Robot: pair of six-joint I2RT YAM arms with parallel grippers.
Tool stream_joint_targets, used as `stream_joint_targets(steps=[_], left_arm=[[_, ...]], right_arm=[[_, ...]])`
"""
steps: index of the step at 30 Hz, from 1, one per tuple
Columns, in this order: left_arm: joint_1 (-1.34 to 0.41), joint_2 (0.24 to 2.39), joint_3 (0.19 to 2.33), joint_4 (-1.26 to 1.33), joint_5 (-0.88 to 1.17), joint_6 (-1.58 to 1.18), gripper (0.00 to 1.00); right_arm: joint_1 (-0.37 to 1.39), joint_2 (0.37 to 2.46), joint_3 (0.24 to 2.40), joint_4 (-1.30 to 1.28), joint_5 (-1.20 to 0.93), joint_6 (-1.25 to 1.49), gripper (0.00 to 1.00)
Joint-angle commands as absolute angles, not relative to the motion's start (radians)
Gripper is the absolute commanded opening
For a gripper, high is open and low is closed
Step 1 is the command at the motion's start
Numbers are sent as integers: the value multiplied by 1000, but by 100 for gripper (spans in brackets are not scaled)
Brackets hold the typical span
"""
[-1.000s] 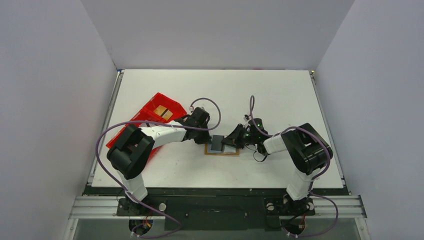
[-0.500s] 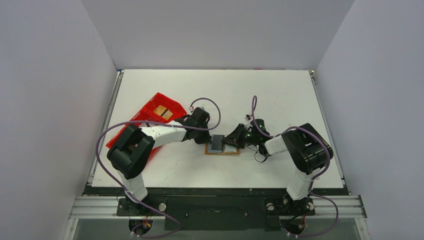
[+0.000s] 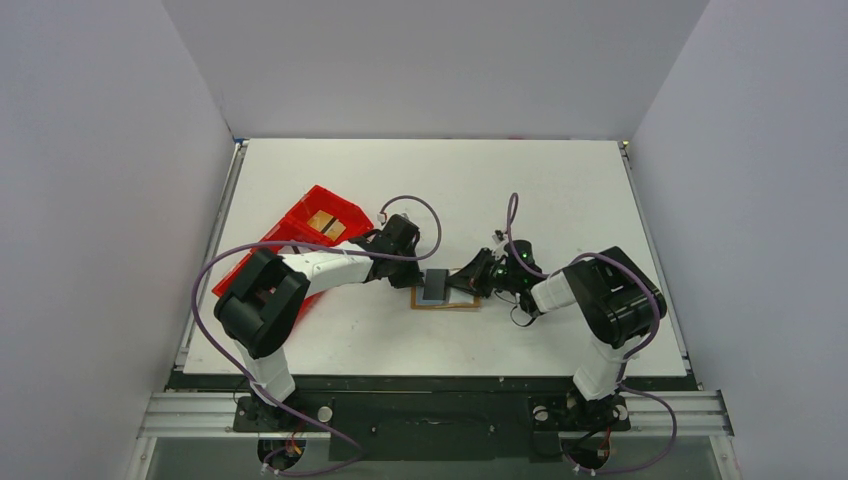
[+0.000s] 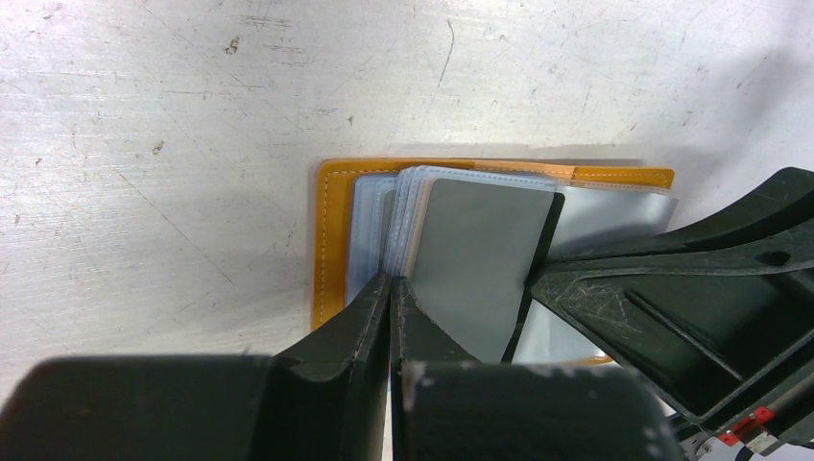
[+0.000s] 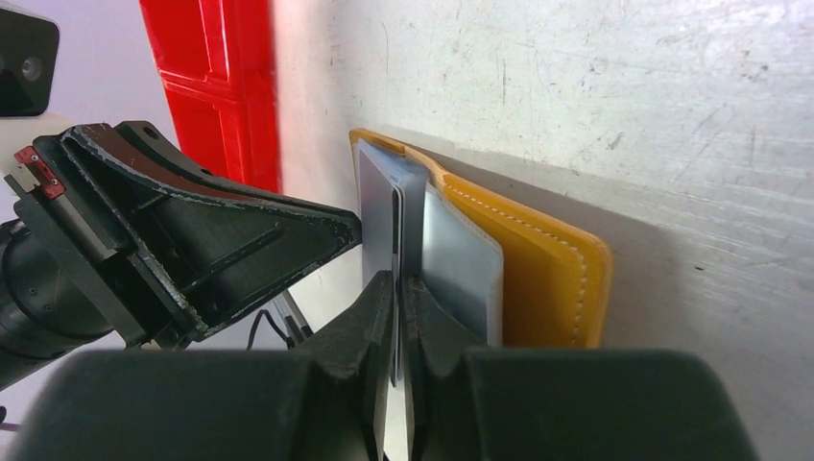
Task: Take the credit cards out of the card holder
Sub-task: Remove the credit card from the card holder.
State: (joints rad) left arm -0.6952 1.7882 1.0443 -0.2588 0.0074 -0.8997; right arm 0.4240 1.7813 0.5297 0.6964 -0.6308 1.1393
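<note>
One open card holder (image 4: pixel 331 230) lies on the table (image 3: pixel 520 190). The left end effector (image 4: pixel 392 285) clamps its sleeves (image 4: pixel 370 221); the right end effector (image 5: pixel 398 285) pinches one credit card (image 4: pixel 480 250) and should pull straight, slowly.

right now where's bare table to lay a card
Wide bare table behind the wallet to the back edge, and a strip between wallet and arm bases. Crowded: left gripper and right gripper, pinching a card, at the wallet; red tray on the left.
</note>
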Motion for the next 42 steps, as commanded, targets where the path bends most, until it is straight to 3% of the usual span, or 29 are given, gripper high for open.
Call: stream_joint_targets(steps=[1,10,20,30,34,42], left_arm=[[-707,1864,1003,-357,-55,-882,0],[-707,1863,1009,-361,-59,-882,0],[-705,1865,1010,-371,-65,-881,0],[-705,1868,1010,-365,-64,-879,0],[-708,1875,1012,-362,-57,-877,0],[-710,1878,1020,-360,-53,-875,0]], right_arm=[[421,1790,528,814,-670,1149,2],[414,1786,530,801,-669,1139,0],[372,1704,549,519,-606,953,0],[344,1688,534,491,-609,924,0],[343,1709,529,553,-637,963,15],[352,1750,521,654,-667,1031,19]])
